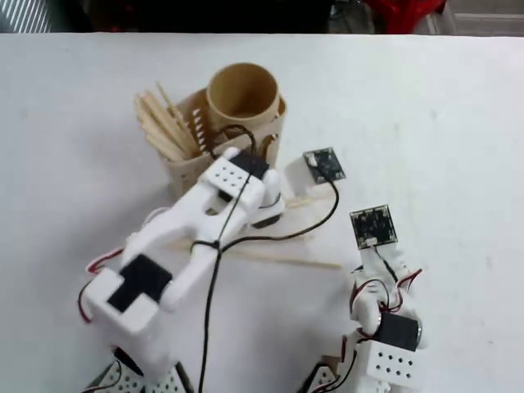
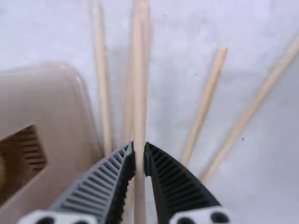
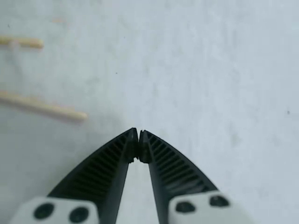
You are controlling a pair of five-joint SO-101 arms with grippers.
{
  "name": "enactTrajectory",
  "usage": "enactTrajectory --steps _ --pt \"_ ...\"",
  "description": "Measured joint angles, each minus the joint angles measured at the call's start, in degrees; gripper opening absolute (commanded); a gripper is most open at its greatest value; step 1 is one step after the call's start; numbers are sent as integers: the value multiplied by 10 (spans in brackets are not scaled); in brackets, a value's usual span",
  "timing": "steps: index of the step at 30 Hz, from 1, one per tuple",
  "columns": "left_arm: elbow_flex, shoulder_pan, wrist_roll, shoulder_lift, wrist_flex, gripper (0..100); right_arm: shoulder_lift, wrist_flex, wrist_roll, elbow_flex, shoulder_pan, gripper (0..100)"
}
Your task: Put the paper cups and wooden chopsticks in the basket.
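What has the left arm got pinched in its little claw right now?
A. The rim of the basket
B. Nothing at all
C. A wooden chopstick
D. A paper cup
C: the left wrist view shows the left gripper closed on a wooden chopstick that runs straight out between its jaws, with the basket just beside it.

The high view looks down over the whole table [image 1: 458,106]. Both wrist views face the table from close up, sharing its loose chopsticks [image 1: 295,259].
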Motion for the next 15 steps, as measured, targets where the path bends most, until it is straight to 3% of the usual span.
enactTrajectory --steps 7,15 --pt "-2 0 21 -141 15 22 0 0 0 0 0 18" --pt "-118 3 85 -273 42 22 0 0 0 0 0 18"
